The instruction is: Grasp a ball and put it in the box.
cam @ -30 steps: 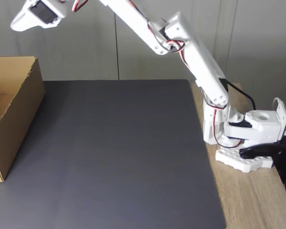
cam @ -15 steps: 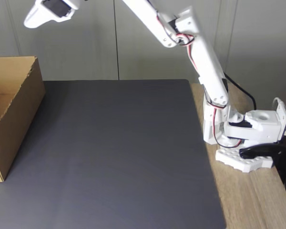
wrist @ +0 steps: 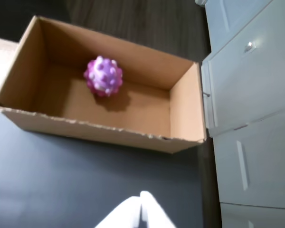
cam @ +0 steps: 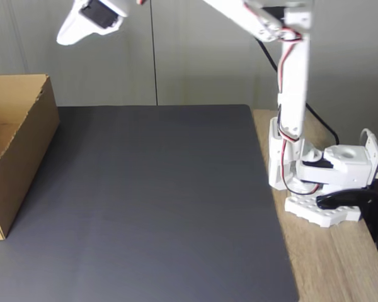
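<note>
The ball (wrist: 103, 76) lies in the box (wrist: 183, 107), long axis left-right in the wrist view; gripper (wrist: 141, 195) pressed together.

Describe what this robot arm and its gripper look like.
The arm is built from white plastic blocky links, with red, white and black wires looped along its joints. It stands on a white base fixed at the wooden table's edge by a black clamp. The gripper is white too, tapering to a rounded tip, with a dark servo set in its side. In the wrist view its jaws look like two pale pointed blades.
</note>
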